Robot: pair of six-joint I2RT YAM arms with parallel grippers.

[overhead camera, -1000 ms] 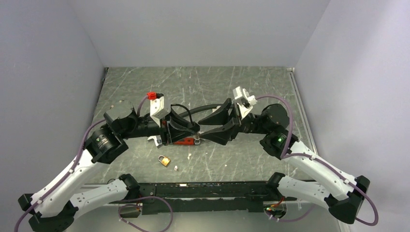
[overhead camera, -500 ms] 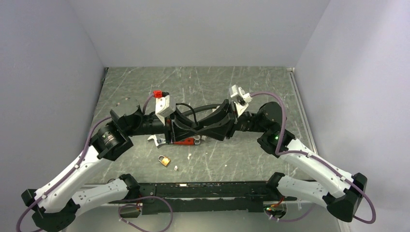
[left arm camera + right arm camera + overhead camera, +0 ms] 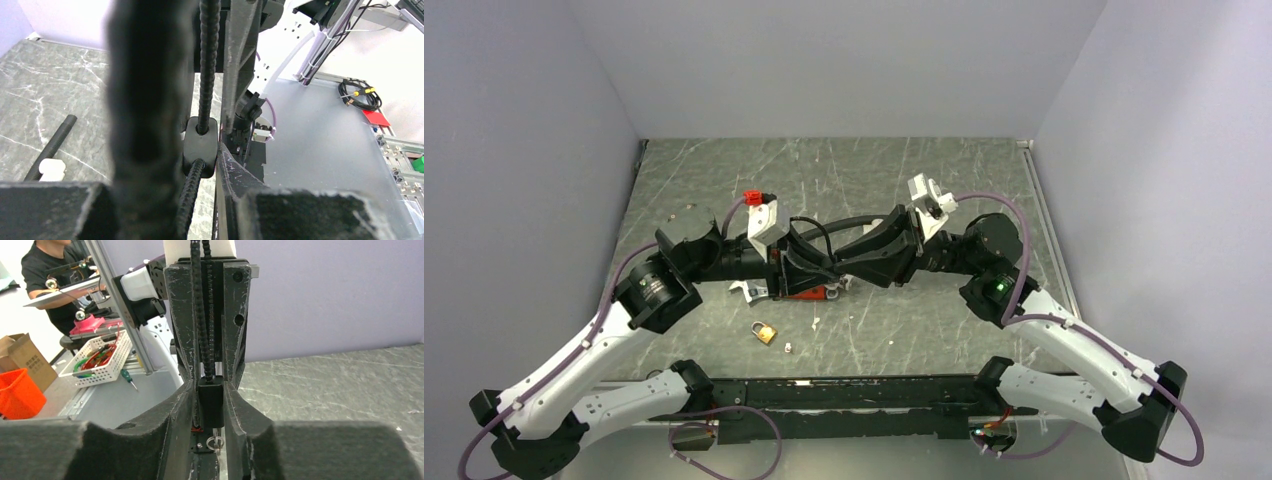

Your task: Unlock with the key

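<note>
Lilac-grey walls, scratched grey marble-look tabletop, even light; lab clutter in bkgd

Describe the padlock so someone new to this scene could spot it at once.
Start at the grey marbled table, near its front edge, left of centre. Just nearer the robot than the red-handled wrench lies the small padlock. It alone is brass-gold with a silvery shackle, unlike the tiny white scrap beside it.

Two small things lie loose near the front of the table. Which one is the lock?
The brass padlock, gold-coloured with a silvery shackle. The white scrap just to its right is smaller, pale and shapeless.
</note>
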